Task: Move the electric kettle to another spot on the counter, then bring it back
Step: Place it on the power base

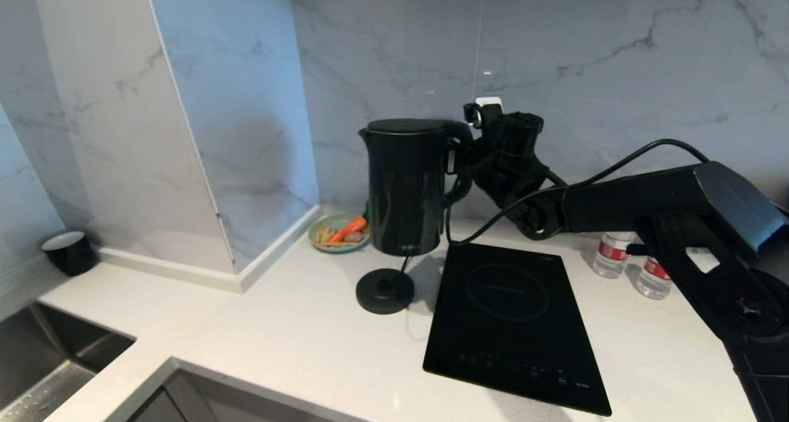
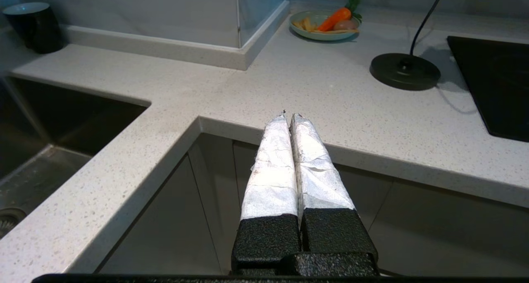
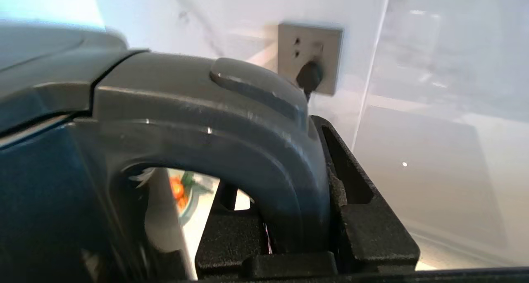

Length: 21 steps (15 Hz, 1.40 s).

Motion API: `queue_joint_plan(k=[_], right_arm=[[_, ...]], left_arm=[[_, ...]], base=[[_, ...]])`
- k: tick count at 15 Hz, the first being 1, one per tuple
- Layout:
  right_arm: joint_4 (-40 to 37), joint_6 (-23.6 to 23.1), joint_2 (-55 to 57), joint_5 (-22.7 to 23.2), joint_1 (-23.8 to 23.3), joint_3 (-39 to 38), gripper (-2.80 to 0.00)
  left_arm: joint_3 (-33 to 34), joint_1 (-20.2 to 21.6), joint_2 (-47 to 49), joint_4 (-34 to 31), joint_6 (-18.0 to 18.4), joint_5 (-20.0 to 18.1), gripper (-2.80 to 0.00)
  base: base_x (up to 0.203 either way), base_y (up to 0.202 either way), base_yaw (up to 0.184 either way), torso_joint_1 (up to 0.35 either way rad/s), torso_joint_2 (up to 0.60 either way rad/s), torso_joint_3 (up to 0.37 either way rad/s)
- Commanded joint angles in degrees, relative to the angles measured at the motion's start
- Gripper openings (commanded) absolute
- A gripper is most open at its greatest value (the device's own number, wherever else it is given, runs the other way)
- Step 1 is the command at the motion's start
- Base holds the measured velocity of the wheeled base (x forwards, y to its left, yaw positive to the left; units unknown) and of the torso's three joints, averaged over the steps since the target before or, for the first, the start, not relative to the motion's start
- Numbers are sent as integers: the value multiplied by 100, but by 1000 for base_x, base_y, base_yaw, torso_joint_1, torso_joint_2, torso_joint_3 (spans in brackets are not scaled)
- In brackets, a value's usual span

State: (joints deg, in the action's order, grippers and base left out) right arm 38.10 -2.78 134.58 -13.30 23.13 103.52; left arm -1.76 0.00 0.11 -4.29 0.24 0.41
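The glossy black electric kettle (image 1: 407, 188) is held upright in the air, off its base and above the white speckled counter (image 1: 296, 342). Its bottom does not touch the counter. My right gripper (image 1: 459, 163) reaches in from the right and is shut on the kettle's loop handle. In the right wrist view the handle (image 3: 186, 101) fills the space between the fingers of that gripper (image 3: 289, 184). My left gripper (image 2: 288, 115) is shut and empty, hanging in front of the counter's front edge (image 2: 330, 109), outside the head view.
The round black base disc (image 1: 385, 291) with its cord lies below the kettle, beside the black cooktop (image 1: 511, 323). A plate of vegetables (image 1: 339, 232) sits behind-left, a black cup (image 1: 69, 252) far left, two water bottles (image 1: 613, 255) right, a sink (image 1: 43, 360) front-left.
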Motion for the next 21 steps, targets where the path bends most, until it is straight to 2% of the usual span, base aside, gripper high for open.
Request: queue_joint_plan(k=[1,6,9,21], right_arm=[[25,-10,96,-15,-28,-1,-280],[271,-277,764,-215,-147,615,-280],[280,-281,986,-226,-183,810,-280],[541,-281,1533,-37,124,912,-280]], left_arm=[[0,0,-2,-2,2,2,-280],[0,0,-2,-2,2,2,-280],[0,0,-2,-2,2,2,-280],[0,0,-2,-3,2,2,-280]], base=[[0,0,0,0,0,0],[0,0,0,0,0,0],[0,0,0,0,0,0],[0,0,0,0,0,0]])
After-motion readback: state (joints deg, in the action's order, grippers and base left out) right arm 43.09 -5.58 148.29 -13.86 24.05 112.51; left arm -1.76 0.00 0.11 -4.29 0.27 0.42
